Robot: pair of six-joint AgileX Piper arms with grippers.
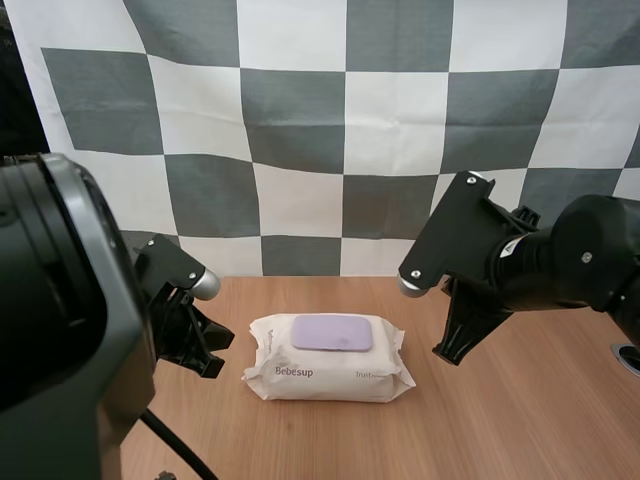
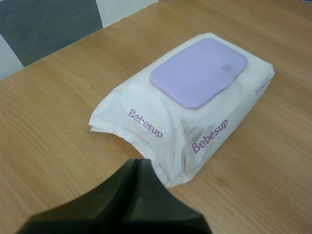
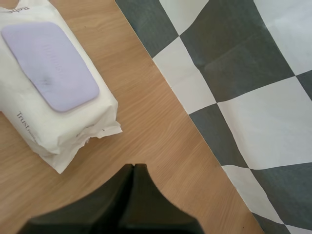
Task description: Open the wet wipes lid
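A white pack of wet wipes (image 1: 328, 357) lies flat on the wooden table, its lilac lid (image 1: 332, 333) closed on top. My left gripper (image 1: 208, 365) hangs just left of the pack, shut with nothing in it. In the left wrist view its dark wedge (image 2: 139, 168) ends close to the pack's (image 2: 187, 105) crimped end, the lid (image 2: 199, 72) beyond. My right gripper (image 1: 450, 355) hovers to the right of the pack, also shut and empty. In the right wrist view its tip (image 3: 135, 169) sits a short way off the pack's (image 3: 53, 97) other end, near the lid (image 3: 48, 63).
The wooden table (image 1: 500, 420) has bare room in front of the pack and at the right. A small dark round fitting (image 1: 628, 358) sits at the table's right edge.
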